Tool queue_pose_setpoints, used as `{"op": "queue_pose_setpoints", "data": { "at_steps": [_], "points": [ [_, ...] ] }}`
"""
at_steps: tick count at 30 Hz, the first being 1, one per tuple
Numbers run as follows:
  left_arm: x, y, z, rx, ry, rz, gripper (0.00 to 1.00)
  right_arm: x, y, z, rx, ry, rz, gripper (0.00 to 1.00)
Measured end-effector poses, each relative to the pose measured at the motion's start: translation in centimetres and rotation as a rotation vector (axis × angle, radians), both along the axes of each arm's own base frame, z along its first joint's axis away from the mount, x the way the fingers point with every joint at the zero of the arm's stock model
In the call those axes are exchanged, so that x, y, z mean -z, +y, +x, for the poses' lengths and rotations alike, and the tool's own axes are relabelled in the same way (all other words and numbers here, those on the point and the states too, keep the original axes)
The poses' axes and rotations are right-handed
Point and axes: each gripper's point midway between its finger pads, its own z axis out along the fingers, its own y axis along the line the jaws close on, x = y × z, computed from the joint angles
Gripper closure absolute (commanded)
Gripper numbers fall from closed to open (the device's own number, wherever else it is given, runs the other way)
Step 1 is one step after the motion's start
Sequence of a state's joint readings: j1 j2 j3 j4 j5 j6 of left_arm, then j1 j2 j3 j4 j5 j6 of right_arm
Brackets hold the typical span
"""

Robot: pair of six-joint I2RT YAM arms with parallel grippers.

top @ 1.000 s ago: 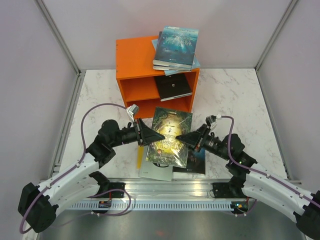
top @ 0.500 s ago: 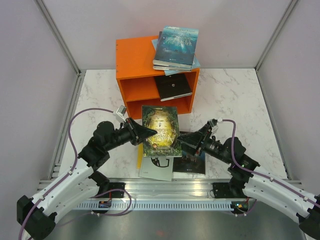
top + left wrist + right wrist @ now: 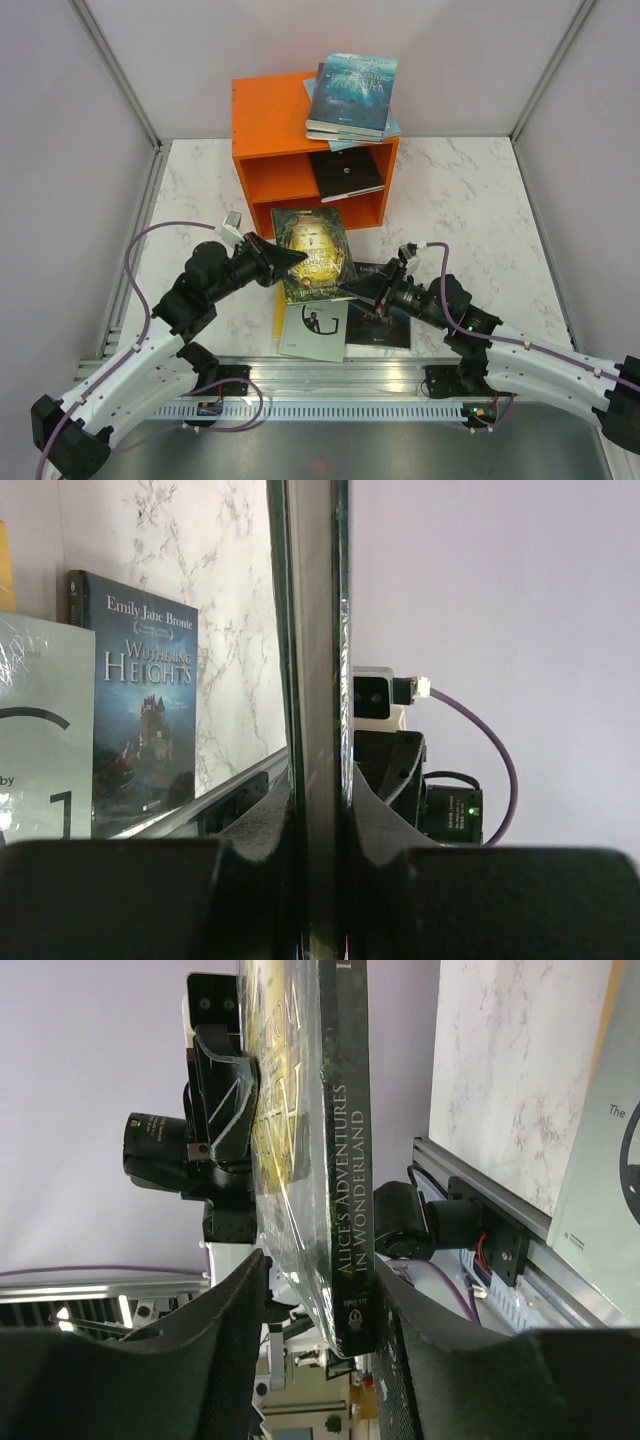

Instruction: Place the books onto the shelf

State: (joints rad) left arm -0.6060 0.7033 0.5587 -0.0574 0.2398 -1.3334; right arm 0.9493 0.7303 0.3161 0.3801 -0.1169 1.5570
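Left gripper (image 3: 296, 260) is pinched tight on the left edge of the green-gold book (image 3: 320, 248), held raised and tilted. Just across from it, the right gripper (image 3: 350, 290) straddles the book's spine, jaws parted with slim gaps either side. Below them lie a white-grey book (image 3: 312, 335) and a dark book (image 3: 387, 331); farther ahead stands the orange shelf (image 3: 265, 120), a black book (image 3: 346, 172) in its upper compartment.
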Motion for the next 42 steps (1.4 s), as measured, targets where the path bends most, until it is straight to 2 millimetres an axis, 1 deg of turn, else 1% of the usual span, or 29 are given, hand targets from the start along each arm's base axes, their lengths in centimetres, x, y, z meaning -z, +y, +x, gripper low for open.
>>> {"op": "queue_pose_setpoints", "data": {
  "at_steps": [1, 3, 6, 7, 8, 11, 13, 14, 16, 17, 19, 20, 22, 23, 25, 26, 27, 30, 37, 42],
  "points": [
    [-0.1, 0.1, 0.0, -0.005, 0.001, -0.004, 0.98, 0.0, 0.1, 0.1, 0.004, 0.002, 0.002, 0.57],
    [-0.2, 0.2, 0.1, -0.017, 0.003, -0.009, 0.98, 0.1, 0.3, 0.4, 0.012, 0.004, 0.002, 0.62],
    [-0.3, 0.5, 0.2, -0.037, 0.011, -0.021, 0.98, -0.1, 0.5, 0.9, 0.029, 0.009, 0.002, 0.85],
    [-0.5, 0.6, 0.2, -0.043, 0.015, -0.032, 0.98, -0.5, 0.6, 1.0, 0.033, 0.002, 0.012, 0.96],
    [-0.8, 0.7, 0.2, -0.049, 0.017, -0.046, 0.98, -1.1, 0.6, 1.2, 0.038, -0.003, 0.027, 1.00],
    [-1.8, 1.0, 0.0, -0.057, -0.006, -0.075, 0.98, -2.6, 0.7, 1.2, 0.038, -0.028, 0.044, 1.00],
    [-2.1, 1.1, -0.2, -0.056, -0.011, -0.078, 0.95, -3.0, 0.8, 1.1, 0.035, -0.037, 0.040, 1.00],
    [-2.2, 1.1, -0.2, -0.055, -0.007, -0.074, 0.86, -3.0, 0.8, 1.1, 0.035, -0.038, 0.034, 1.00],
    [-2.3, 1.0, -0.2, -0.050, 0.009, -0.053, 0.75, -3.2, 0.8, 1.1, 0.039, -0.038, 0.016, 1.00],
    [-2.5, 1.0, -0.1, -0.047, 0.011, -0.039, 0.64, -3.4, 0.7, 1.1, 0.042, -0.037, 0.011, 1.00],
    [-2.8, 1.0, -0.1, -0.036, 0.004, 0.020, 0.54, -4.5, 0.5, 1.3, 0.053, -0.064, 0.010, 1.00],
    [-2.8, 1.0, -0.1, -0.030, 0.000, 0.048, 0.47, -5.0, 0.4, 1.4, 0.061, -0.079, 0.006, 1.00],
    [-2.5, 1.2, -0.3, -0.017, -0.008, 0.101, 0.42, -5.2, 0.0, 1.9, 0.079, -0.094, -0.012, 1.00],
    [-2.1, 1.3, -0.4, -0.011, -0.007, 0.124, 0.37, -5.2, -0.2, 2.3, 0.094, -0.098, -0.024, 1.00],
    [-1.1, 1.6, -0.7, -0.001, 0.006, 0.167, 0.33, -4.8, -0.7, 3.2, 0.124, -0.095, -0.049, 1.00],
    [-0.6, 1.7, -0.9, 0.004, 0.015, 0.188, 0.28, -4.6, -1.0, 3.8, 0.143, -0.094, -0.062, 1.00],
    [-0.3, 1.8, -1.0, 0.007, 0.020, 0.202, 0.25, -4.5, -1.3, 4.4, 0.160, -0.092, -0.074, 1.00],
    [0.4, 2.1, -1.4, 0.018, 0.030, 0.242, 0.23, -4.4, -1.9, 6.4, 0.206, -0.082, -0.096, 1.00],
    [-0.9, 2.5, -1.7, 0.030, -0.017, 0.269, 0.22, -4.9, -2.8, 10.5, 0.255, -0.067, -0.114, 1.00],
    [-0.5, 2.7, -1.8, 0.039, -0.021, 0.294, 0.22, -5.4, -3.5, 13.9, 0.285, -0.061, -0.115, 1.00]
  ]
}}
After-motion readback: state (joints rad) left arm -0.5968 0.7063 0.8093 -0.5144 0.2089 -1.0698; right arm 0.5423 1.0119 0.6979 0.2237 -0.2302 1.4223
